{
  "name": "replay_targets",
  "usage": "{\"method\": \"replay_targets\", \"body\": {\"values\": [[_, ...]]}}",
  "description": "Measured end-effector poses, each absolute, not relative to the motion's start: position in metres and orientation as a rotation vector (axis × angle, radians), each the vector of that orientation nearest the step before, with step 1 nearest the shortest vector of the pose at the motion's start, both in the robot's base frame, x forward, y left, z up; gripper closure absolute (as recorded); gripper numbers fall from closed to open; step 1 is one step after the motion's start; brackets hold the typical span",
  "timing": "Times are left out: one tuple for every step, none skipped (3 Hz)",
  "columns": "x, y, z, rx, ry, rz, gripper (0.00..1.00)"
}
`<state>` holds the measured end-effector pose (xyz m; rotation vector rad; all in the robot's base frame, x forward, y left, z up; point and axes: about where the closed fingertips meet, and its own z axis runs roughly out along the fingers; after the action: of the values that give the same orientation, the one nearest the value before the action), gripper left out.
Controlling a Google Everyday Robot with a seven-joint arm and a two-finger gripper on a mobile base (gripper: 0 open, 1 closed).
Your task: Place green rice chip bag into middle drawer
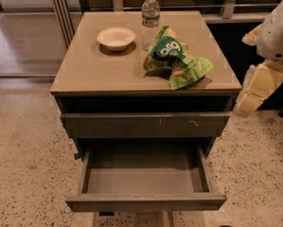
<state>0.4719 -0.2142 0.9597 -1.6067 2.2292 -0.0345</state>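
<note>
On the counter [98, 70], right of centre: green rice chip bag [176, 58], crumpled; likely light, soft, slippery, so pinch its raised upper fold. Middle drawer [145, 202] open below. Gripper [259, 89] beside counter's right edge; open.

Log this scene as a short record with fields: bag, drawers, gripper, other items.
bag: green rice chip bag lying on the cabinet top, right of centre, not held
target drawer: middle drawer pulled out, nothing visible inside
drawer above: scratched drawer front, closed
gripper: gripper beyond the cabinet's right edge, above the level of its top, apart from the bag
other items: white bowl and water bottle upright toward the back of the top, the bottle just behind the bag
</note>
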Motion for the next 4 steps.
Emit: {"method": "replay_targets", "body": {"values": [[0.511,-0.200,0.943,-1.481,2.183,0.040,0.00],[0.546,-0.180,0.935,-1.378,2.086,0.091,0.00],[0.559,-0.176,0.941,-1.339,2.045,0.075,0.00],[0.560,-0.176,0.941,-1.333,2.039,0.078,0.00]]}}
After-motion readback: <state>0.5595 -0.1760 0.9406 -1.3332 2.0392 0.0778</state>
